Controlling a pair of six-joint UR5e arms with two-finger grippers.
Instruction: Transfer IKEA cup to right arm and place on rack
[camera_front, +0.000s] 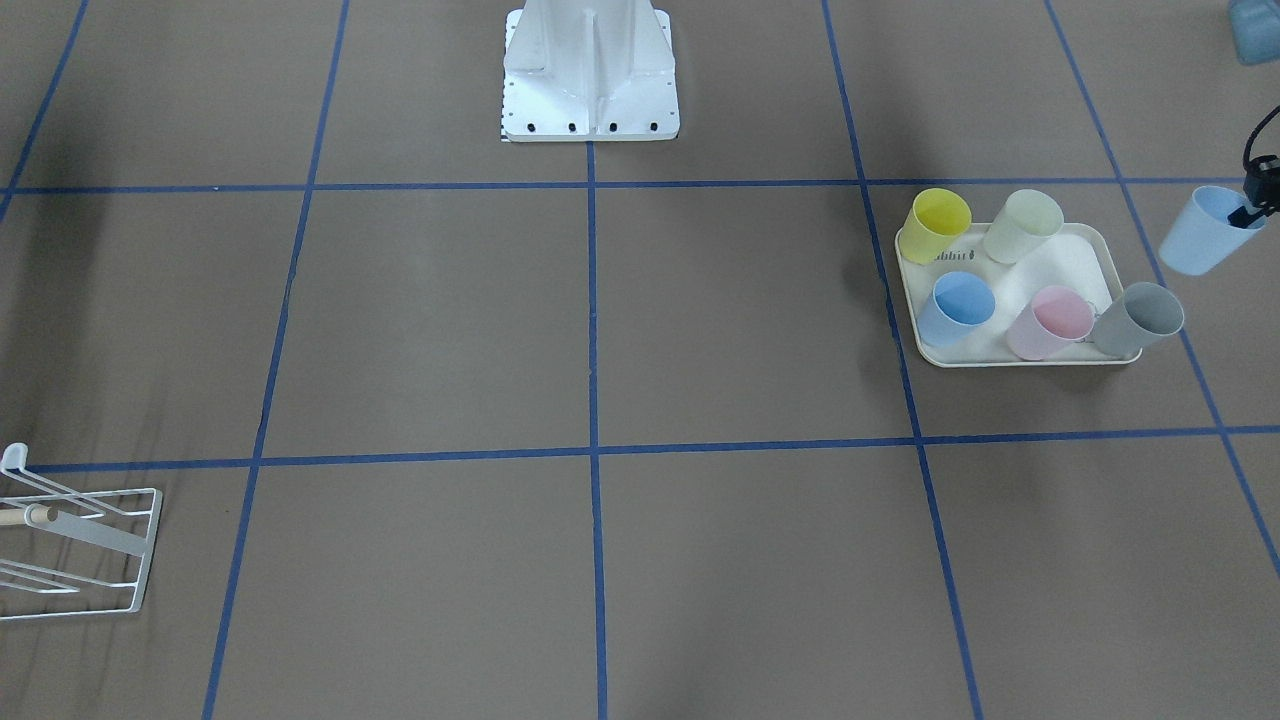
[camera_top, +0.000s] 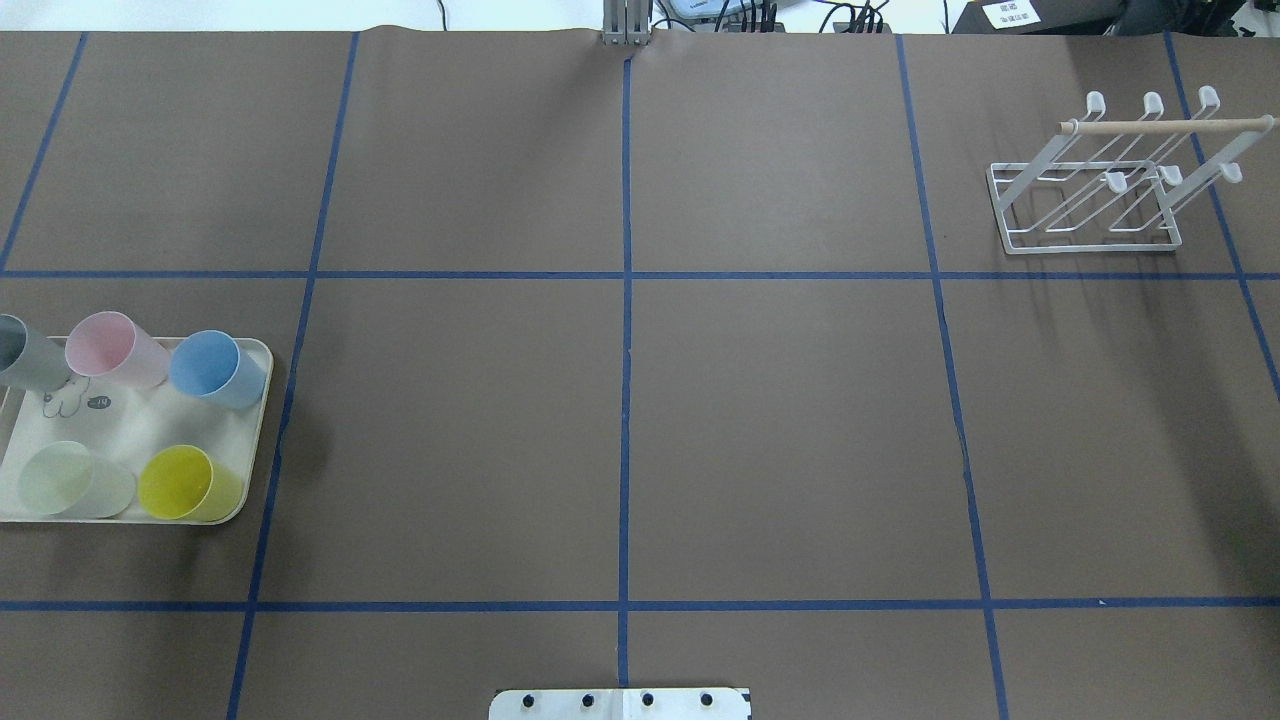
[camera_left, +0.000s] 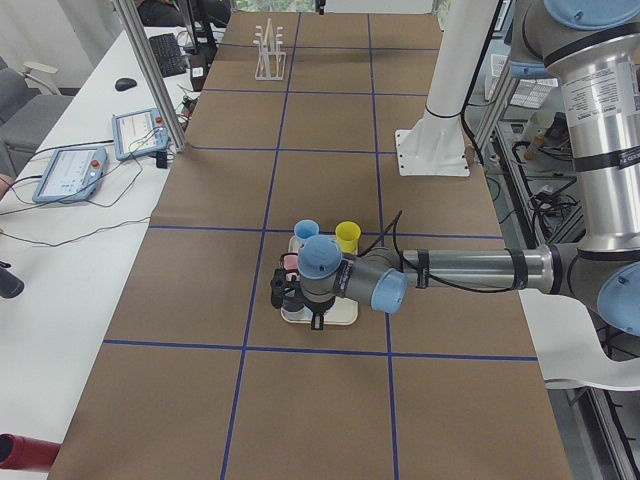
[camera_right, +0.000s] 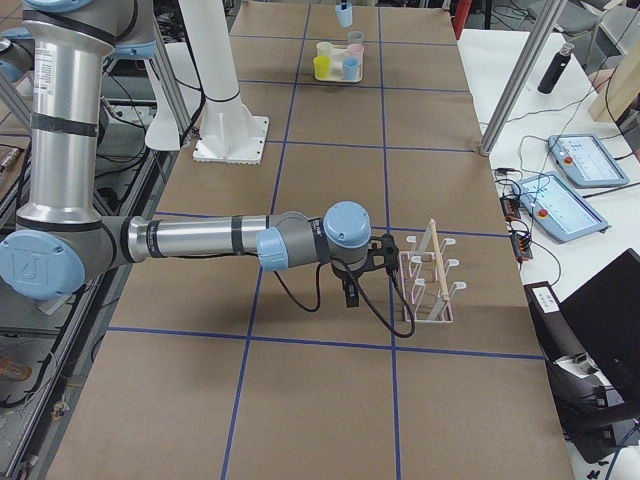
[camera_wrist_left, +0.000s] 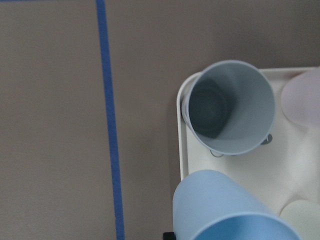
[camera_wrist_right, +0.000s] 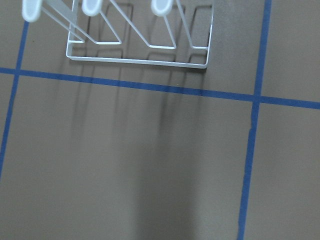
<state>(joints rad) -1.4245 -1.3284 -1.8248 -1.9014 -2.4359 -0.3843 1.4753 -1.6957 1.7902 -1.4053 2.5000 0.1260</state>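
Note:
A light blue IKEA cup (camera_front: 1203, 234) hangs tilted in the air at the far end of the table, with my left gripper (camera_front: 1248, 214) shut on its rim. In the left wrist view that cup (camera_wrist_left: 227, 210) fills the bottom, above a grey cup (camera_wrist_left: 230, 107) at the tray's corner. The white wire rack (camera_top: 1095, 195) with its wooden peg (camera_top: 1165, 125) stands at the opposite end, with no cup on it. My right gripper (camera_right: 390, 252) hovers just beside the rack (camera_right: 430, 285); I cannot tell whether it is open or shut. The right wrist view shows the rack's base (camera_wrist_right: 140, 50) and some of its prongs.
A cream tray (camera_top: 130, 430) holds yellow (camera_top: 185, 485), pale green (camera_top: 70, 480), blue (camera_top: 215, 368), pink (camera_top: 110, 348) and grey (camera_top: 25, 352) cups. The robot's white base (camera_front: 590, 75) stands mid-table. Blue tape lines cross the brown table. Tablets lie beyond the rail (camera_right: 580, 160).

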